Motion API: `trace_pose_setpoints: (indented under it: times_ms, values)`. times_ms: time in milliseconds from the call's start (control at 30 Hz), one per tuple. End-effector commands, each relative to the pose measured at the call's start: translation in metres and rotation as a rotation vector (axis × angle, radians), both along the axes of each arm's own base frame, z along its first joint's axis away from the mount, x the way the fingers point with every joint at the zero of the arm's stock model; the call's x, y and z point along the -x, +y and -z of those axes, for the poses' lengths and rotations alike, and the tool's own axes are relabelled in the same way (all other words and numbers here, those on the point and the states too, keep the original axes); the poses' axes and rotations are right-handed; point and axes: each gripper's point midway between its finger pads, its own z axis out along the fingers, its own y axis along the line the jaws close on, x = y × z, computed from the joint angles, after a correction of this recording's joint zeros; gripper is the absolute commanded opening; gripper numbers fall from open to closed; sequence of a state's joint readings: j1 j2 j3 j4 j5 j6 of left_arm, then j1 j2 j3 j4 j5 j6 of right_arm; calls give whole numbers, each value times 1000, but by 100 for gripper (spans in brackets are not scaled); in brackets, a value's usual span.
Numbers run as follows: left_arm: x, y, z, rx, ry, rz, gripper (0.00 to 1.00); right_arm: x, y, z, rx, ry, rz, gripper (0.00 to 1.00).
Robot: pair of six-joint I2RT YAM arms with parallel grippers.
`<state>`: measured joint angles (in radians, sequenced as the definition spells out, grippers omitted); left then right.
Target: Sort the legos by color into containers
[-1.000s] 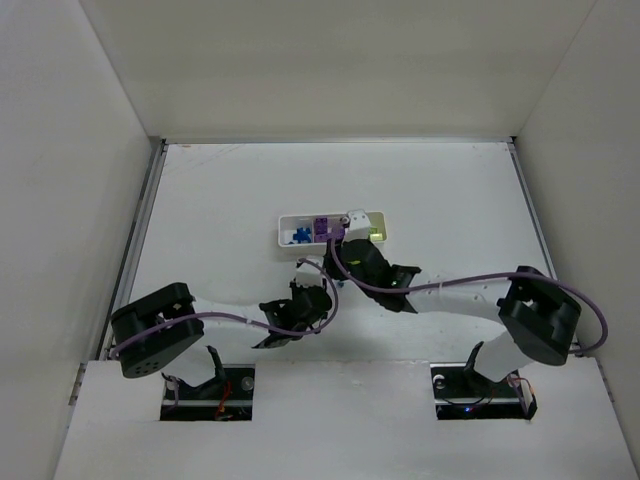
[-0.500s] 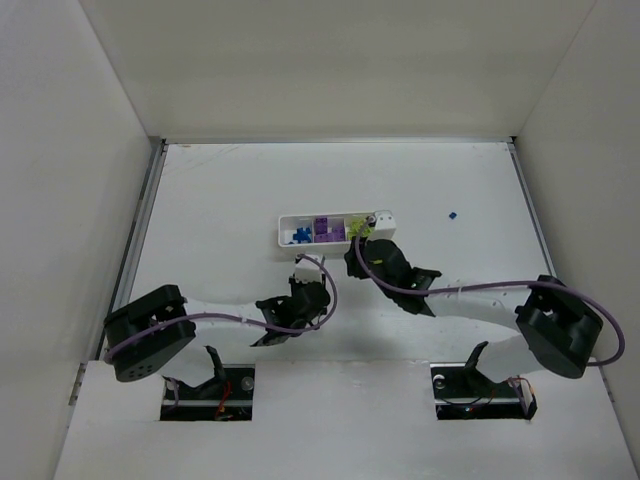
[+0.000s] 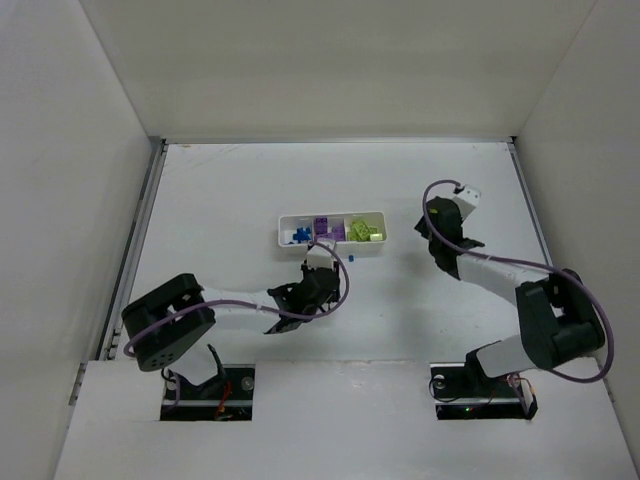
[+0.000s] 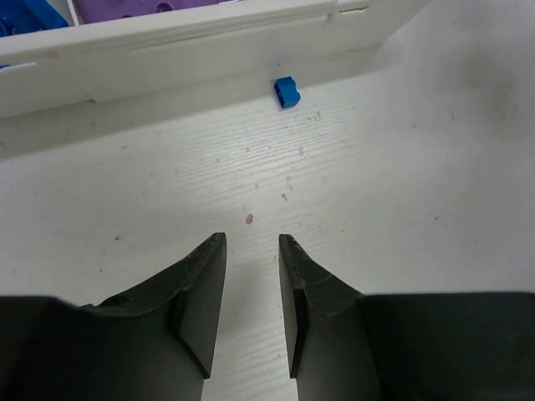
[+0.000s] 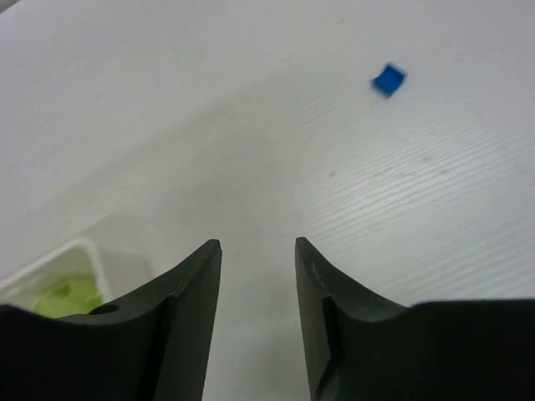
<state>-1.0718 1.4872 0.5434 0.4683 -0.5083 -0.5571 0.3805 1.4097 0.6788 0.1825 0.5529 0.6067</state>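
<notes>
Your left hand (image 4: 251,242) has come forward from where it sat a second ago and now faces the front wall of the tray (image 3: 280,232). Its fingers stand a little apart with nothing between them. Straight ahead of it, a stray blue brick (image 4: 286,91) lies on the table (image 3: 230,200), right against the foot of that front wall and outside the tray. That looks like this hand's next pick. It belongs in the tray's left compartment, which is just beyond the wall.

Inside the tray, the left compartment holds blue bricks (image 3: 298,236), the middle one holds purple blocks (image 3: 324,228) and the right one holds green bricks (image 3: 362,231). No colour looks mixed from above, though the pieces are small in that view.

The bigger change is on the right. A second ago your right hand (image 5: 257,244) hung over the purple and green compartments. It has now swung clear and sits well to the right of the tray. Its fingers are parted and empty, so I judge that whatever it carried has been dropped off. Its wrist camera shows the tray's green corner low on the left and another blue brick (image 5: 388,79) ahead on the bare table, well away from the tray.

From what shows, two loose blue pieces remain, one in front of each hand.
</notes>
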Motion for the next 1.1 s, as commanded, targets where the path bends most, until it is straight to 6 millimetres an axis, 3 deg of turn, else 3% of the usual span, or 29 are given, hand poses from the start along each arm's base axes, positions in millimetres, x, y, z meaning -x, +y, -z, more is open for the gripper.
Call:
trace_pose_setpoints:
  times_ms: [0,133,433,800,1067]
  values:
    - [-28,-20,-25,47,-61,5,30,-23,-26,-6,-16,0,67,50]
    - [-48,-36,-24,35,-57,8,32,-25,-26,-11,-70,-39,30,50]
    - [-76,-69,-6,-33,-63,-15,34,0,-13,-2,-80,-67,-36,50]
    - [-83,-63,10,-137,-106,-112,28,2,0,-10,-134,-104,-105,50]
    - [-89,-63,35,-167,-81,-125,20,6,4,-15,-146,-121,-121,50]
